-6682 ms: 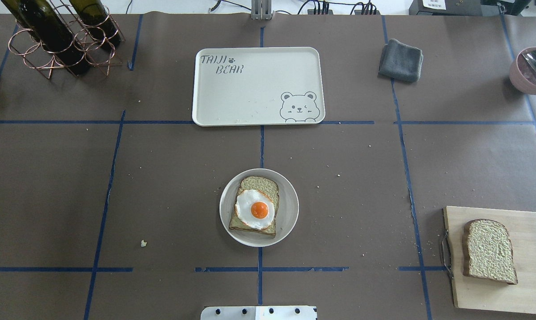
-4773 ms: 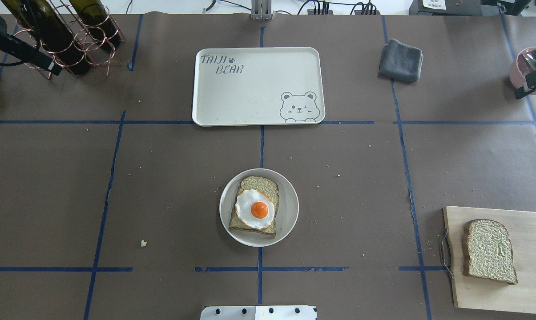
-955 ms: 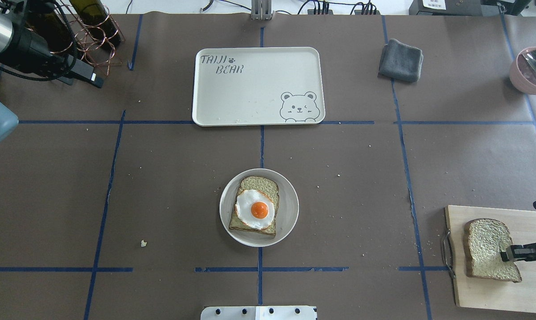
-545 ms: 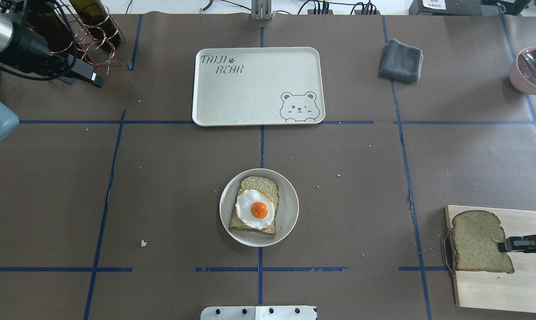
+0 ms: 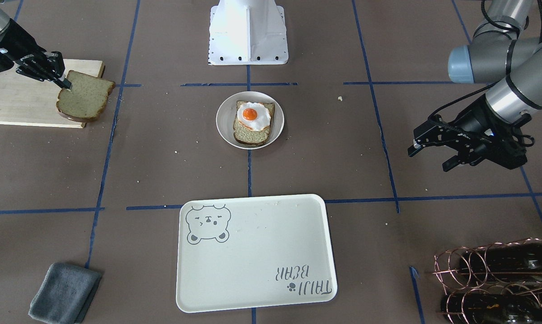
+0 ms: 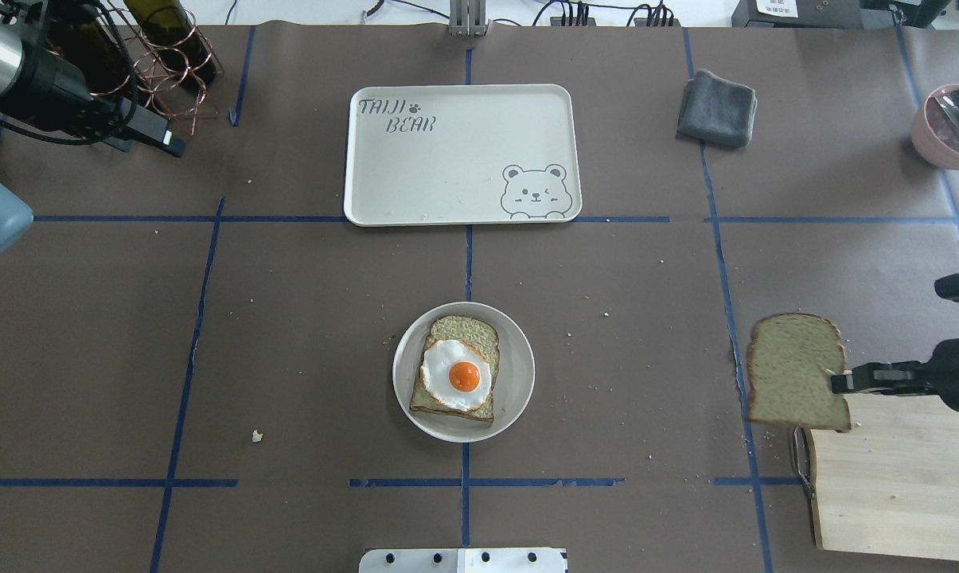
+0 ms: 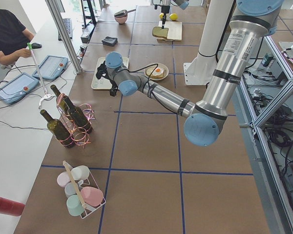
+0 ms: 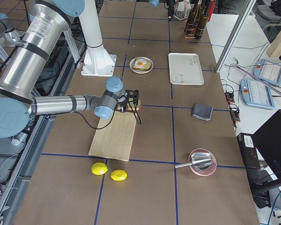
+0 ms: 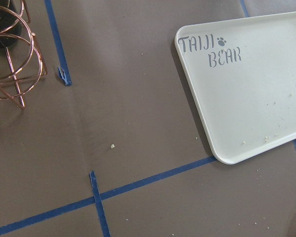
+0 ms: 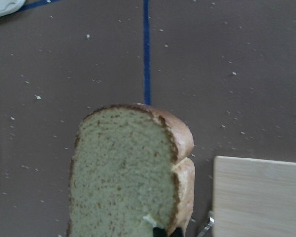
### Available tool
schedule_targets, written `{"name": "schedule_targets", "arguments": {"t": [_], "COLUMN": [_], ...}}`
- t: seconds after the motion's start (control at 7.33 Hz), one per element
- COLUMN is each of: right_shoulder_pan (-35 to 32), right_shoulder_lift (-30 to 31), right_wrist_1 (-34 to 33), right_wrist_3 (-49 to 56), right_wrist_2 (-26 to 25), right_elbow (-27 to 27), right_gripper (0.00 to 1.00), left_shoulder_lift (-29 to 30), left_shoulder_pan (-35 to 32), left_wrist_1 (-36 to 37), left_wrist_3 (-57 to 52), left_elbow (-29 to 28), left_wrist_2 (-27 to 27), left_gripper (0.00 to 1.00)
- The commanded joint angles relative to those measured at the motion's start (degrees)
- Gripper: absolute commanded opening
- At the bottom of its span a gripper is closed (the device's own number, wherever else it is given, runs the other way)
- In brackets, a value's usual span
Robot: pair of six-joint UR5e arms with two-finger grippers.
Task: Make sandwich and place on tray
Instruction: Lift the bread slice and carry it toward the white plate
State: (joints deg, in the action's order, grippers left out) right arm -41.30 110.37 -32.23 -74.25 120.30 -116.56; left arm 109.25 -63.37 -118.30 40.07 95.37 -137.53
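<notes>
Far to the left of the right end effector point(image 6: 837, 380), the left end effector point(image 5: 426, 162) hangs empty with fingers spread, nearer the cream bear-printed tray point(image 6: 447, 151) than its partner. Between the two, about equally far from each, the half-built sandwich sits on a round plate point(image 6: 519, 398): a tan bottom slice point(image 6: 463, 330) under a white, orange-yolked fried egg point(image 6: 457, 374). It lies almost straight left of the right end effector, which is clamped on the crust edge of the top slice point(image 6: 793, 370), held flat off the counter, long axis toward the tray like the bottom slice's.
</notes>
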Motion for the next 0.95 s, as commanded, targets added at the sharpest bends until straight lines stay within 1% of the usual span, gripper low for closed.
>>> {"name": "schedule_targets", "arguments": {"t": [0.0, 0.14, 0.27, 0.41, 0.55, 0.68, 0.82], "right_shoulder_pan": [0.1, 2.0, 4.0, 7.7, 13.7, 18.1, 19.7], "right_shoulder_lift": [-16.8, -22.7, -29.0, -34.4, -39.0, -42.8, -43.8], "right_wrist_1": [-1.0, -1.8, -5.2, -9.2, -12.0, -14.2, -15.1], "right_wrist_3": [-10.5, -12.3, -12.5, -12.5, -12.5, -12.5, -12.5], "right_wrist_2": [0.6, 0.4, -0.6, -3.5, -10.2, -15.5, -16.8], "right_elbow": [2.6, 5.5, 7.6, 9.5, 11.5, 14.1, 15.0], "right_gripper": [0.00, 0.00, 0.00, 0.00, 0.00, 0.00, 0.00], "left_shoulder_lift": [-0.1, -0.2, -0.2, -0.2, -0.2, -0.2, -0.2], "left_shoulder_pan": [0.0, 0.0, 0.0, 0.0, 0.0, 0.0, 0.0], "left_wrist_1": [0.0, 0.0, 0.0, 0.0, 0.0, 0.0, 0.0], "left_wrist_3": [0.1, 0.1, 0.2, 0.3, 0.3, 0.3, 0.2], "left_elbow": [0.0, -0.1, -0.1, -0.1, -0.1, -0.1, -0.2], "left_wrist_2": [0.0, 0.0, 0.0, 0.0, 0.0, 0.0, 0.0], "left_gripper": [1.00, 1.00, 1.00, 1.00, 1.00, 1.00, 1.00]}}
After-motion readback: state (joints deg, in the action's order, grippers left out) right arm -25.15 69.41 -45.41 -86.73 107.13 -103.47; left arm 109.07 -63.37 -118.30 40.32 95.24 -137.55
